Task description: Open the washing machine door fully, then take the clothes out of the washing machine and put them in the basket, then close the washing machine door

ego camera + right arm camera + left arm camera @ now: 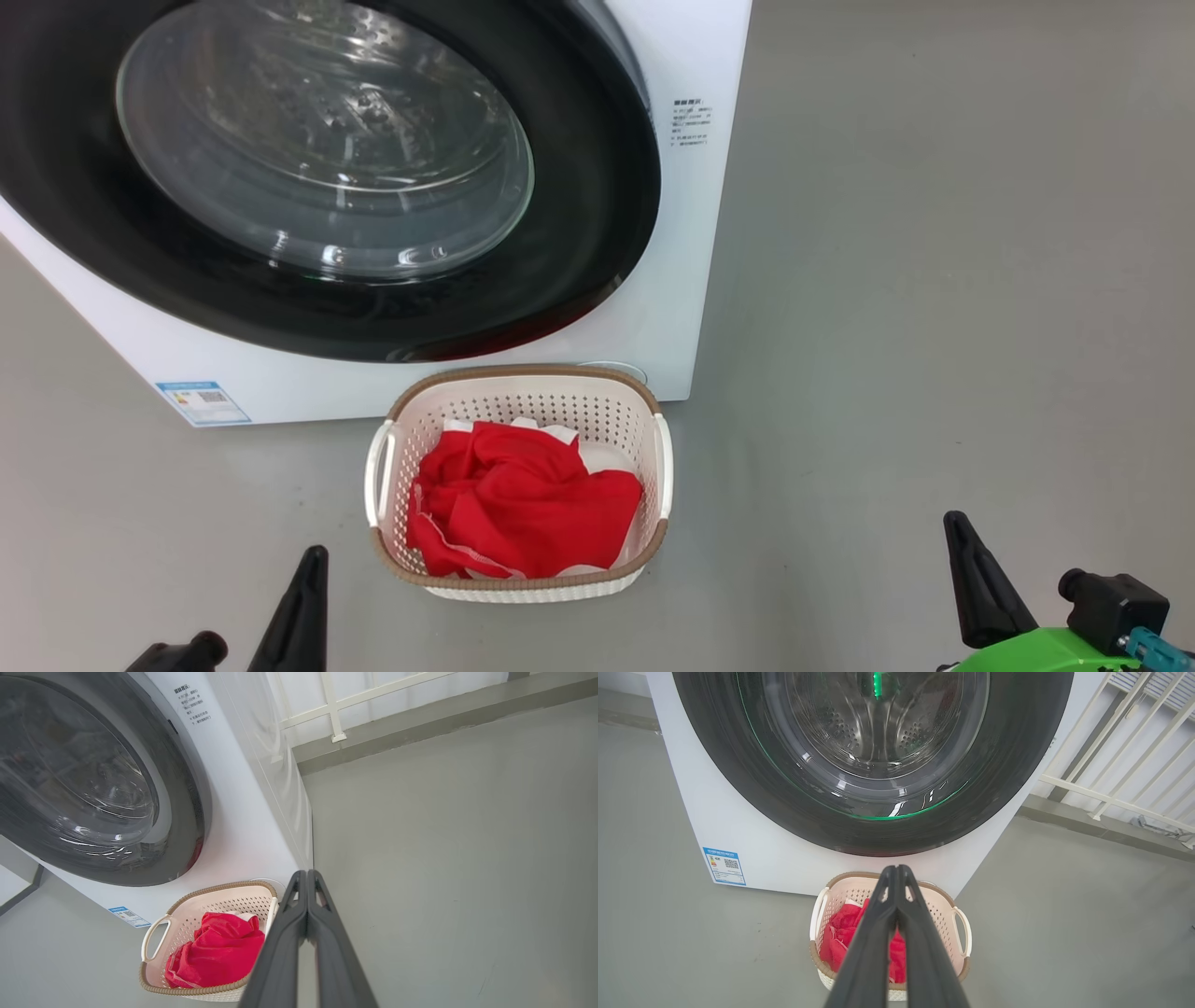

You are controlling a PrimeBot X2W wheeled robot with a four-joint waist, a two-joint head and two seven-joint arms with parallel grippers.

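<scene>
Door (317, 159) flush against washer (686, 317): closing looks done. Clothes (523, 509) heaped in basket (523, 373), parked on floor (934, 280) just before washer for short drop. Left gripper (894, 870), right gripper (307, 875) clenched, empty, clear of everything.

A: Bright and even all over, soft and diffuse; barely a faint shadow on the floor round the basket (523, 411).
B: Any glare?
A: White streaks and a thin green arc on the washing machine door (873, 742), straight beyond the fingertips of the left gripper (893, 870).
B: Distorted?
A: Bowed at the edges; railing (1111, 801) splayed far right of those fingertips. Sharp around the right gripper (306, 873) too.
</scene>
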